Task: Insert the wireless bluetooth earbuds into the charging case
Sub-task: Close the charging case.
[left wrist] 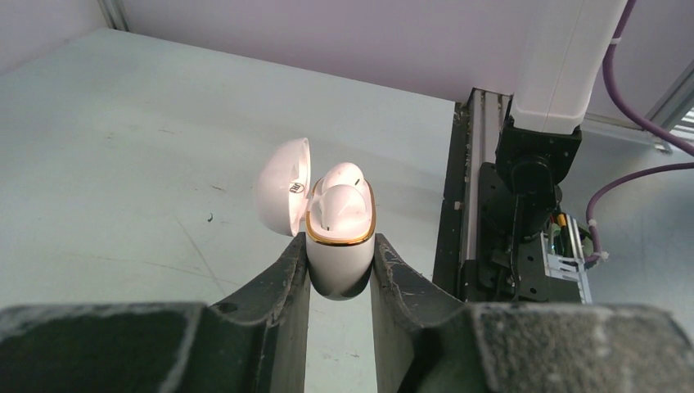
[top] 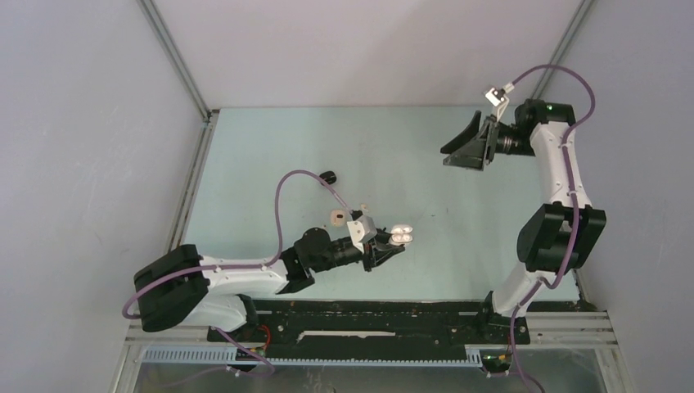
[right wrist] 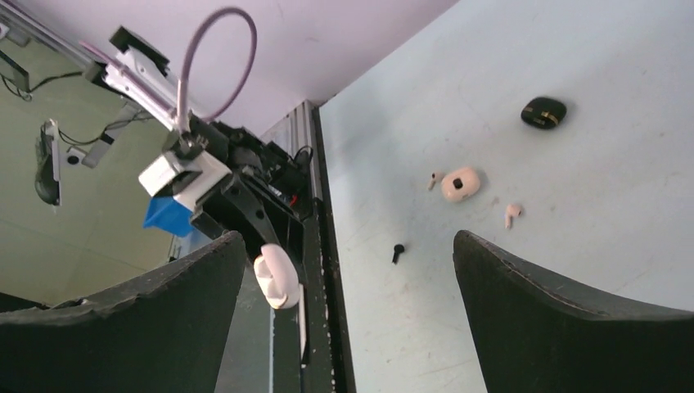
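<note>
The left gripper [left wrist: 340,250] squeezes the white case [left wrist: 340,277], lid open, by the near edge of the table [top: 270,147]. Two white earbuds [left wrist: 342,196] sit inside. The right gripper [right wrist: 348,239] is wide open.

We are looking at the white charging case [left wrist: 340,266], which is standing upright, pinched at its lower body by the left gripper [left wrist: 341,246]. Its lid [left wrist: 282,188] is hanging open to the left, and a gold rim is ringing its mouth. Two white earbuds [left wrist: 340,205] are sitting side by side inside, their rounded tops rising above that rim. Three more are lying loose on the surface [right wrist: 573,270]: one pale earbud [right wrist: 434,179], a second pale earbud [right wrist: 511,214] and a black earbud [right wrist: 398,252], each apart from the others.
</note>
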Robot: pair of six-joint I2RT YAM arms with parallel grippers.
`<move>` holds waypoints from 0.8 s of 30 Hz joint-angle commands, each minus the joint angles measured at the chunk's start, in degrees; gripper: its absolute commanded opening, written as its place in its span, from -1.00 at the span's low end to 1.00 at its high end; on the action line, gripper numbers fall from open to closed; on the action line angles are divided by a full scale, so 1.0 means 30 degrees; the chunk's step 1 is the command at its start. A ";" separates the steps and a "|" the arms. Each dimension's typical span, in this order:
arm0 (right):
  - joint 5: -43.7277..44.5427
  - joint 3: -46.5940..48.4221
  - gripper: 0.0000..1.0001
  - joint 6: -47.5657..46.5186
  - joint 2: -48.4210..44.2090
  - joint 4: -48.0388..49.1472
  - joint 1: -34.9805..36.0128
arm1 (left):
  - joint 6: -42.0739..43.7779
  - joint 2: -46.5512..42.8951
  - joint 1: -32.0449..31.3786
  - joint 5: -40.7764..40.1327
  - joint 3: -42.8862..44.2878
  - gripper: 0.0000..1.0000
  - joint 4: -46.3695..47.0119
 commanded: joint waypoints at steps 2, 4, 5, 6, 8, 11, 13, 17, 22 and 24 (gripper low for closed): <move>-0.0848 0.4900 0.99 0.4537 0.2977 -0.0785 0.0036 | -0.1134 0.0435 0.0520 0.0491 0.0920 -1.00 0.0907; 0.1007 0.6320 0.99 0.9600 0.3842 0.2153 0.0120 | -0.1310 0.0600 0.0690 0.0782 0.0917 -1.00 0.1138; 0.2946 0.5834 0.99 1.4267 0.3497 0.6315 0.0175 | -0.1329 0.0608 0.0746 0.0854 0.0939 -0.99 0.1175; 0.5317 0.4004 1.00 1.8253 0.2622 1.0505 0.0148 | -0.1332 0.0605 0.0761 0.0894 0.0946 -0.99 0.1159; 0.8417 0.1208 1.00 2.2889 0.0590 1.7225 -0.0090 | -0.1358 0.0548 0.0764 0.0860 0.0975 -1.00 0.1123; 0.9875 -0.1165 1.00 2.3332 -0.1909 2.2507 0.0369 | -0.1510 0.0363 0.0913 0.0989 0.0998 -0.99 0.0833; 1.1040 -0.4061 0.99 2.0577 -0.4409 2.4891 0.1526 | -0.1745 0.0166 0.1094 0.1251 0.1042 -1.00 0.0426; 1.5123 -1.2068 1.00 1.8316 -1.0206 3.0346 0.4524 | -0.2770 -0.0060 0.1821 0.2431 0.1091 -0.99 -0.0484; 0.8113 -1.5087 0.89 1.5031 -1.2035 2.7990 0.4722 | -0.1714 -0.0178 0.2317 0.3447 0.1300 -0.99 -0.2804; 0.7844 -1.5208 0.80 1.1050 -1.2758 2.4333 0.5402 | -0.1559 0.0081 0.2493 0.3881 0.1655 -0.99 -0.3575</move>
